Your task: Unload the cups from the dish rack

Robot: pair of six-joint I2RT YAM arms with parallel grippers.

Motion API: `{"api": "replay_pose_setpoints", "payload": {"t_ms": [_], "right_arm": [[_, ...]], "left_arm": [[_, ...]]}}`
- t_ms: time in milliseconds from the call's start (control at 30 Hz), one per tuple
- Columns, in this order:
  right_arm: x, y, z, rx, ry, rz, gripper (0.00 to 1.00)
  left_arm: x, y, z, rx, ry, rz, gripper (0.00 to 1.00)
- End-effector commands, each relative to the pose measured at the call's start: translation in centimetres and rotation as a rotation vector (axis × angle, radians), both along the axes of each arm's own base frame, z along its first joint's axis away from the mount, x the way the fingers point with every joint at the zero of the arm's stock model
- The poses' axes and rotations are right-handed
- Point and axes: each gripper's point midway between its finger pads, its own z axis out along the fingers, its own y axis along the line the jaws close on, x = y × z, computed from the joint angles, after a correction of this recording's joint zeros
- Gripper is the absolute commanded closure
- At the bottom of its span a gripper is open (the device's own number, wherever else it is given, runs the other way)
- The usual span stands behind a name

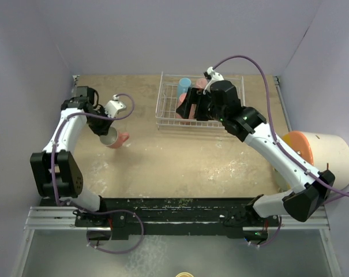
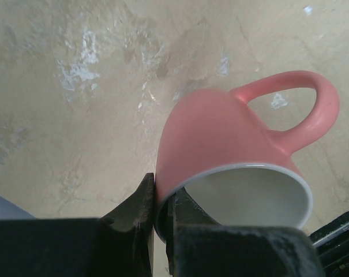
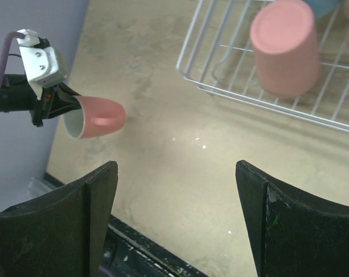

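Well off rack [image 1: 168, 118], left tool [image 2: 160, 219] pinches mug's [image 2: 220, 133] rim, perhaps aloft.

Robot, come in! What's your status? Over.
Left gripper shut on pink cup. Right gripper open, empty, at rack. More cups inside. Nothing in the way.

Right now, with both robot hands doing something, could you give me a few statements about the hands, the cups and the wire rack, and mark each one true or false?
1. The left hand grips a pink ceramic mug by its rim. True.
2. The right hand holds a cup. False: its fingers stand wide apart with nothing between them.
3. The pink ceramic mug lies inside the white wire dish rack. False: it is outside the rack, to its left in the top view, over the tan table.
4. A light blue cup sits in the rack. True.
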Motion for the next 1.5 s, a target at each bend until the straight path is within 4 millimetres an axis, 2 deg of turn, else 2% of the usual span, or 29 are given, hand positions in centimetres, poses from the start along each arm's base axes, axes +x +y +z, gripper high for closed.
{"api": "replay_pose_setpoints", "payload": {"t_ms": [0,133,333,400,433,467,600,633,800,967,1033,1133,1267,1467], "right_arm": [[0.7,-2.2,-1.0,-0.114,-0.019,-0.074,0.15],[1.0,-2.7,-1.8,-0.148,-0.009,-0.095,0.14],[1.9,-2.4,-2.4,-0.176,-0.002,-0.094,0.13],[2.6,-2.0,-2.7,-0.186,0.002,-0.095,0.12],[3.0,-1.8,-2.8,-0.193,0.002,-0.094,0.10],[3.5,-1.6,-2.9,-0.205,0.001,-0.095,0.01],[6.0,-1.2,-4.0,-0.276,-0.005,-0.124,0.00],[6.8,-1.2,-4.8,-0.310,0.001,-0.140,0.00],[10.0,-1.7,-5.8,-0.443,-0.021,-0.199,0.00],[12.2,-2.3,-6.9,-0.551,-0.040,-0.245,0.00],[12.9,-2.1,-7.2,-0.571,-0.055,-0.246,0.00],[13.9,-1.8,-7.8,-0.598,-0.062,-0.246,0.00],[14.6,-1.6,-9.7,-0.642,-0.041,-0.249,0.00],[14.9,-1.6,-11.2,-0.663,-0.031,-0.244,0.05]], "left_arm": [[2.1,2.4,0.3,0.124,0.005,0.073,1.00],[2.2,3.1,-1.8,0.162,0.088,0.072,1.00],[1.6,2.7,-4.2,0.139,0.200,0.056,1.00],[1.6,2.8,-4.5,0.140,0.219,0.065,0.83],[1.6,2.8,-4.4,0.138,0.221,0.071,0.71],[1.7,2.7,-4.2,0.133,0.213,0.075,0.60],[2.1,2.3,-2.0,0.114,0.134,0.068,0.03],[2.2,2.3,-1.3,0.113,0.114,0.069,0.00],[3.3,2.4,3.7,0.106,-0.033,0.125,0.01],[4.5,2.7,10.3,0.083,-0.257,0.196,0.01],[4.4,1.6,12.6,0.016,-0.335,0.185,0.01],[3.9,-0.1,15.1,-0.085,-0.403,0.176,0.01],[3.3,-1.8,16.5,-0.184,-0.410,0.159,0.01],[2.4,-2.6,16.2,-0.222,-0.383,0.149,0.01]]}}
